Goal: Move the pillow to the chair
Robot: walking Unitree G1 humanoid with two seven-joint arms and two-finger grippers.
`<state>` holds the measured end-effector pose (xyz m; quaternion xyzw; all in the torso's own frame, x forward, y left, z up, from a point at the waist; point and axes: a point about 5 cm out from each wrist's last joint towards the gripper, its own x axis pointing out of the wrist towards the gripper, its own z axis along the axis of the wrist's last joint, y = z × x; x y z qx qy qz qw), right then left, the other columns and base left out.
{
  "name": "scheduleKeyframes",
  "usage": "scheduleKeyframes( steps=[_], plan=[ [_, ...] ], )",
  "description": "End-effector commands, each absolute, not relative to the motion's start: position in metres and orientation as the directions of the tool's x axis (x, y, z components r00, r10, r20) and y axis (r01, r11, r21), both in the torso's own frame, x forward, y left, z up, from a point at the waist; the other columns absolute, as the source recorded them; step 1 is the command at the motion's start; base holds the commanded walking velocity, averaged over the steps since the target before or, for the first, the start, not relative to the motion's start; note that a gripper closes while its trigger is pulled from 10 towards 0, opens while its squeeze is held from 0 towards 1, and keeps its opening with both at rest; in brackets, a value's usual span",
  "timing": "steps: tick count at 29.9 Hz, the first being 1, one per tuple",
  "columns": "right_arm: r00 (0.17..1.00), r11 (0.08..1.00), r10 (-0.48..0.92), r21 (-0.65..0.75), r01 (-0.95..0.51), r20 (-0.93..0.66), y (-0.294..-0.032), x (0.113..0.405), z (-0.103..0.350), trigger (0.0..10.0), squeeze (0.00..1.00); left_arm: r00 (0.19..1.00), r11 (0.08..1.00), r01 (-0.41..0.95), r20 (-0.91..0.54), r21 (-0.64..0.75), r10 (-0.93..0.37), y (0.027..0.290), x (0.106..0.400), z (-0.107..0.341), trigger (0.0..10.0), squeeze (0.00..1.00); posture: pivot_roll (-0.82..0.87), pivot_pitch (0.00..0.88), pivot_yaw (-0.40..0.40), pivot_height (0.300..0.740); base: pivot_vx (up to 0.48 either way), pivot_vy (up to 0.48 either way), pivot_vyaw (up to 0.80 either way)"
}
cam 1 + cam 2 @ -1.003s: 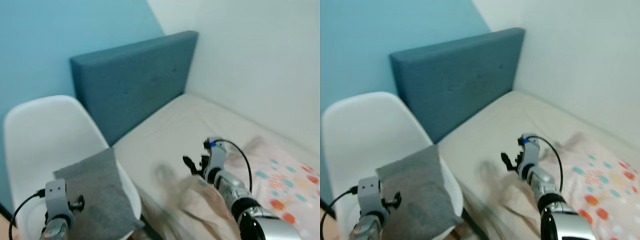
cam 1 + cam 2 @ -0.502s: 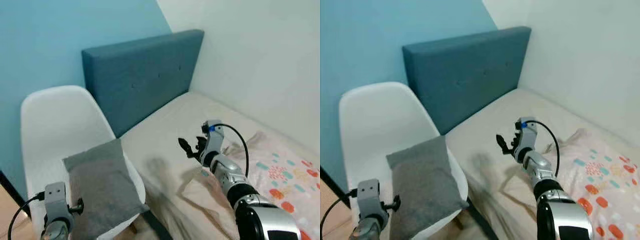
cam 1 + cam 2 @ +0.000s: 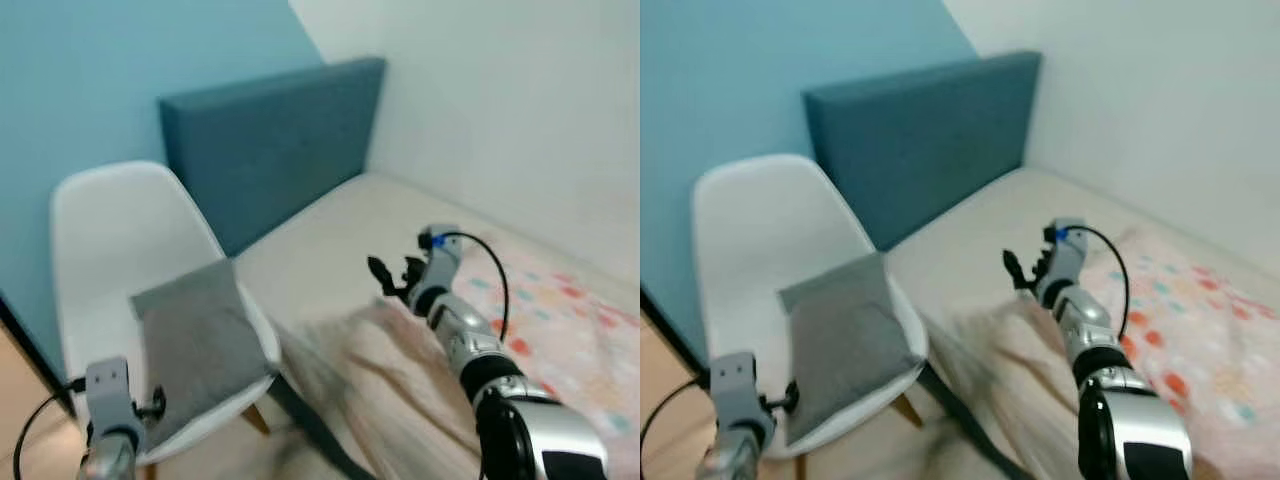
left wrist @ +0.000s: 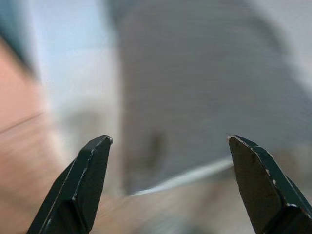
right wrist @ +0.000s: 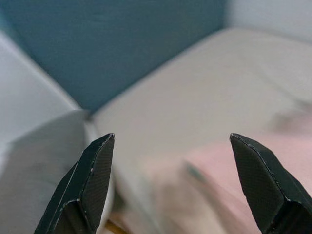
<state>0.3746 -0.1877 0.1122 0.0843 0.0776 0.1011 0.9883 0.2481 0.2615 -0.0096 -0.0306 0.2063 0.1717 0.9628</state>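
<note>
A grey pillow (image 3: 200,340) lies on the seat of the white chair (image 3: 115,235), leaning toward its backrest. My left gripper (image 4: 168,187) hangs low in front of the chair, open and empty, with the grey pillow (image 4: 204,92) blurred ahead of its fingers. My right gripper (image 3: 390,280) is raised over the bed (image 3: 340,240), open and empty, pointing toward the chair. In the right wrist view the pillow (image 5: 39,161) shows past the gripper (image 5: 170,180), beside the bed's mattress (image 5: 195,97).
A blue headboard (image 3: 270,140) stands against the blue wall behind the chair. A pink patterned blanket (image 3: 540,330) lies bunched on the bed by the white wall. Wooden floor (image 3: 30,400) shows beside the chair.
The whole picture has shifted and blurred, so the camera has moved back a little. My right gripper stays raised over the bed; the pillow rests unmoved on the chair.
</note>
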Motion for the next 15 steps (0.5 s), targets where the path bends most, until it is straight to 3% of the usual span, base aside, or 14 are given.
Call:
scheduleKeyframes(
  steps=[1, 15],
  plan=[
    [0.970, 0.966, 0.192, 0.202, -0.160, -0.147, -0.188, 0.375, 0.111, 10.0, 0.00, 0.854, 0.937, -0.350, -0.407, 0.012, 0.324, 0.264, 0.245, -0.011, 10.0, 0.00, 0.01, 0.000, -0.116, 0.735, 0.000, 0.000, -0.72],
    [0.983, 0.994, 0.023, 0.113, -0.002, -0.184, -0.214, 0.375, 0.114, 10.0, 0.00, 0.928, 0.960, -0.277, -0.249, 0.044, 0.279, 0.260, 0.261, 0.014, 10.0, 0.00, 0.01, 0.000, -0.120, 0.735, 0.000, 0.000, -0.72]
  ],
)
